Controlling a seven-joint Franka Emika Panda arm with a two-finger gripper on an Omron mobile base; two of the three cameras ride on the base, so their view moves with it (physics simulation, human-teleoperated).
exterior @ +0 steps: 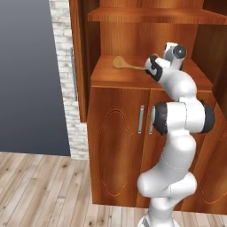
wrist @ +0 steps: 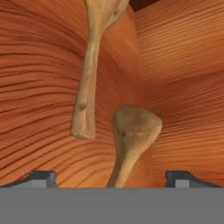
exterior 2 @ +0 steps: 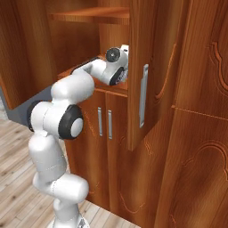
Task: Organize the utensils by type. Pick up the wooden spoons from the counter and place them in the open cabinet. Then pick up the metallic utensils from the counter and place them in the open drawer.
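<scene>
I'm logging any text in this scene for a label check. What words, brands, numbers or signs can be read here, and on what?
None: no readable text, number or sign on anything.
The cabinet fronts carry only carved curves and plain silver handles.
The two wooden spoons on the shelf are unmarked.
The arm's white shells and the open gripper show no lettering.

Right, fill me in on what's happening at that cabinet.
The robot arm is reaching into the open cabinet, with its gripper open over the wooden shelf. Two wooden spoons lie on that shelf: one spoon sits between the open fingertips with its bowl pointing away, apparently not gripped, and the other spoon lies just beyond it. So both wooden spoons look to be in the cabinet already.
</scene>
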